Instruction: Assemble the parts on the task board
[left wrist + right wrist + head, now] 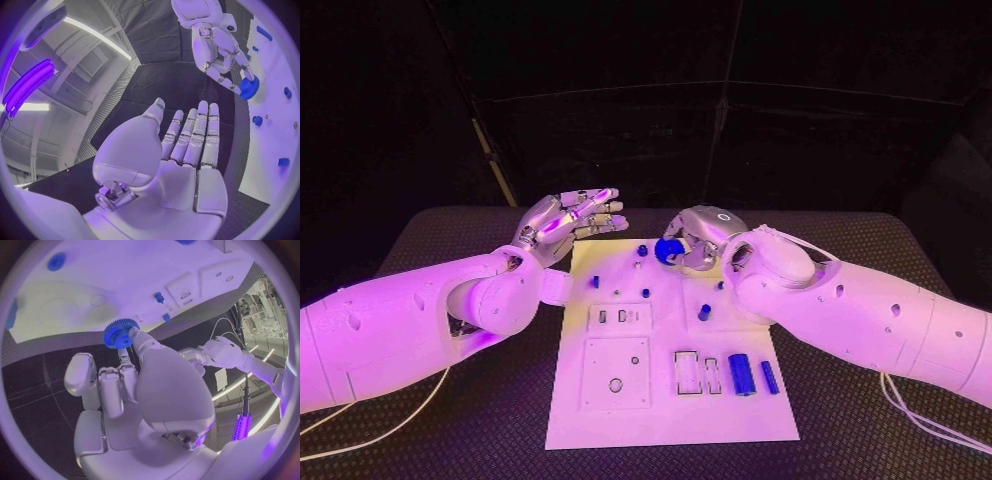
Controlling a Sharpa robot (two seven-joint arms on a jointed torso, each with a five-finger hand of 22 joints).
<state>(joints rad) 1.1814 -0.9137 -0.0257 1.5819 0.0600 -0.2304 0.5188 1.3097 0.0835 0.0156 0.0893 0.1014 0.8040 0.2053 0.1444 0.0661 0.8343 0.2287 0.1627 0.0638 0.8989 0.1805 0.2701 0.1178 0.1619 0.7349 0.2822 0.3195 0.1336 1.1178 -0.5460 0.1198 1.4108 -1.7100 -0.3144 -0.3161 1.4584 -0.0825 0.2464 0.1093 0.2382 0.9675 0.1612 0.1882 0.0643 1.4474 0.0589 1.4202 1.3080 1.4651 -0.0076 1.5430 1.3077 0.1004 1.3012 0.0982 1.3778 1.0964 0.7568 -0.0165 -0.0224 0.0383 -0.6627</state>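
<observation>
Overhead, the right silver hand [704, 238] pinches a small blue toothed plastic gear [671, 249] above the far end of the flat white rectangular task board [610, 420]. Beside it, the left silver hand [567, 222] hovers with fingers spread, holding nothing. Beneath lies the black woven table [430, 440], dark walls behind.

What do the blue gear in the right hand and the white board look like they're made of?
The blue gear, held by the right hand, looks like matte moulded or printed plastic: uniform colour, crisp teeth, no metallic glint. The task board looks like a flat, matte white plate, probably plastic, with recessed cut-outs; the coloured light leaves this open.
</observation>
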